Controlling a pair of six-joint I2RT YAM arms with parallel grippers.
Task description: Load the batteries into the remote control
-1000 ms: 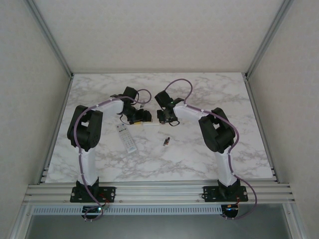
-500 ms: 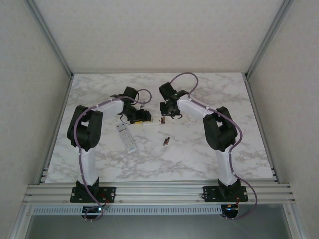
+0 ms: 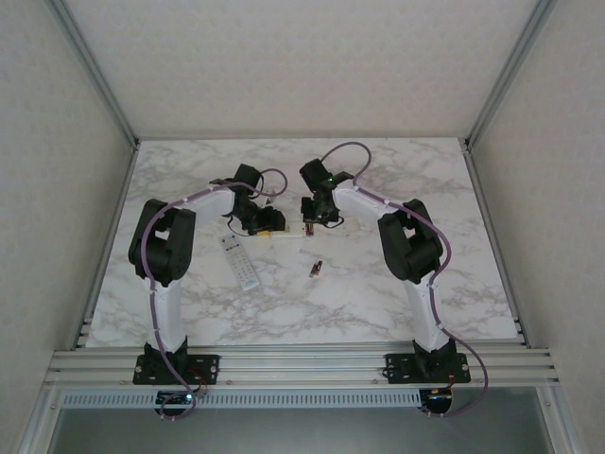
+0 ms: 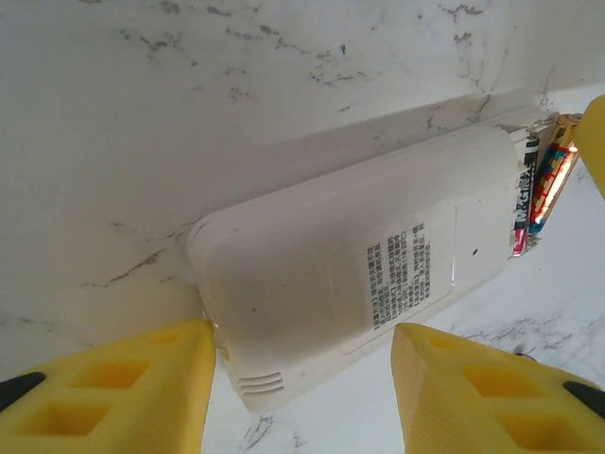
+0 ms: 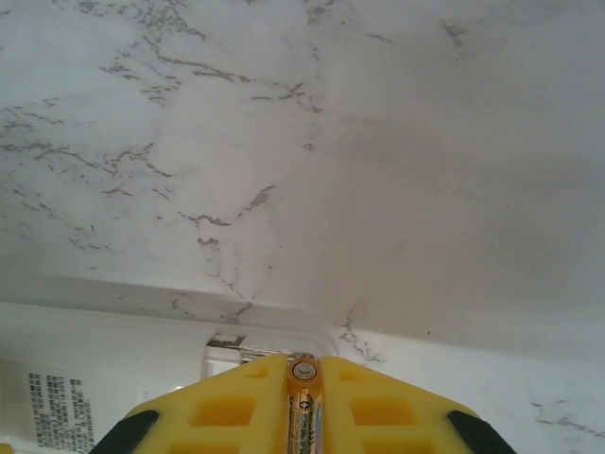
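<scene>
Right gripper [image 3: 309,225] is pinching a battery [image 5: 304,409], fingers nearly together. The battery's long axis is running straight along the fingers, with its round end showing right at the fingertips. The remote [image 4: 359,284] is lying label side up on the desk [image 5: 378,142], just below-left of those fingertips. Left gripper [image 4: 301,333] is sitting about half open, straddling the remote's near end. The remote's length is stretching away from it to the right. Can't tell if it's actually clamping.

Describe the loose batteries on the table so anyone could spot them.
Start from the marble table and find the long white remote lying flat left of centre. Just right of it lie two batteries, side by side on bare marble: tiny, dark, reddish at one end, far shorter than the remote.
</scene>
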